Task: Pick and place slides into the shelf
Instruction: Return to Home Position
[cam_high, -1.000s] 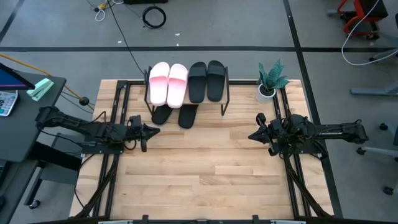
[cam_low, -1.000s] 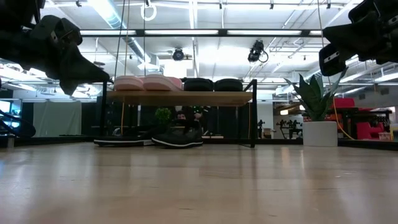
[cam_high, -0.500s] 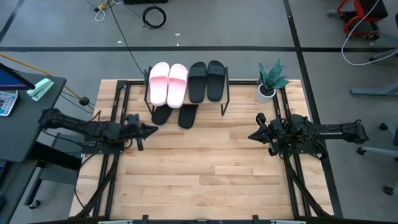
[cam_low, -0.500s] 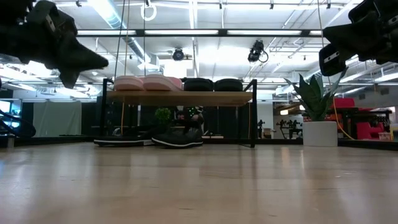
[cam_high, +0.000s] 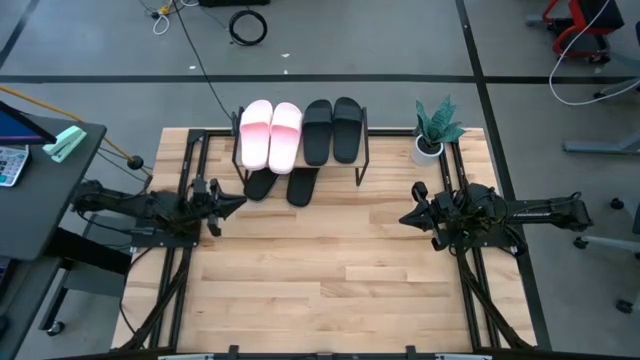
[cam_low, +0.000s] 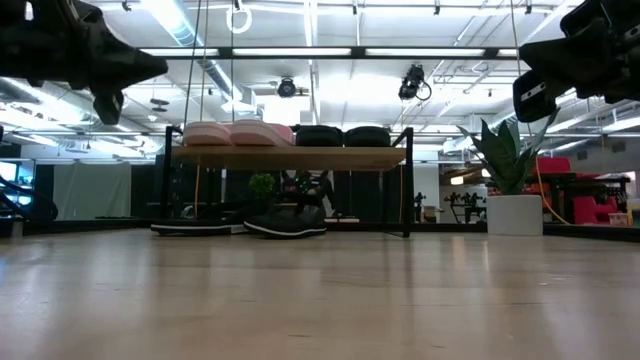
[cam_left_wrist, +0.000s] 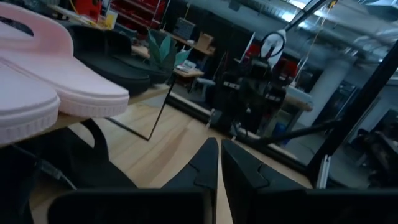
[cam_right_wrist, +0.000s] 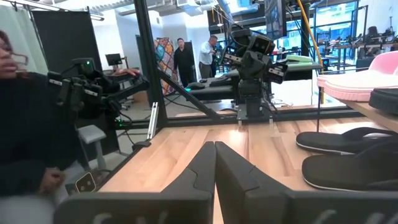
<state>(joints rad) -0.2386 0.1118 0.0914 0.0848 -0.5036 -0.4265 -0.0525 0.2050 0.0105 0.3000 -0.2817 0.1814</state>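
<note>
All six slides looked to be home: the pink pair (cam_high: 270, 133) lay side by side on top of the shelf (cam_low: 290, 158), and a black pair (cam_high: 332, 130) lay right beside them on the same board. Two more black slides (cam_high: 301, 187) sat on the bench (cam_high: 330, 280) underneath, their ends poking out past the front edge. Nothing was left loose out on the wood, so by my reading the placing was done and this was the wind-down, with the arms making for their resting pose. The left hand (cam_high: 232, 200) hung above the left side of the bench, near the shelf's left front corner and pointing toward it, fingers pressed together with nothing between them. The right hand (cam_high: 408, 216) hovered over the right side, near the potted plant (cam_high: 432, 128) and well apart from the shelf, also closed and empty. What came next asked for no grasp at all, I'd say, only a clean pull-back to each arm's own edge of the bench. The left arm probably needed the most care, being the closer one to the thin black frame and to the lower slide nearest that corner. A clipped leg there could have shaken the whole tidy row. The right arm had open wood all around it and looked like the easy one.
</note>
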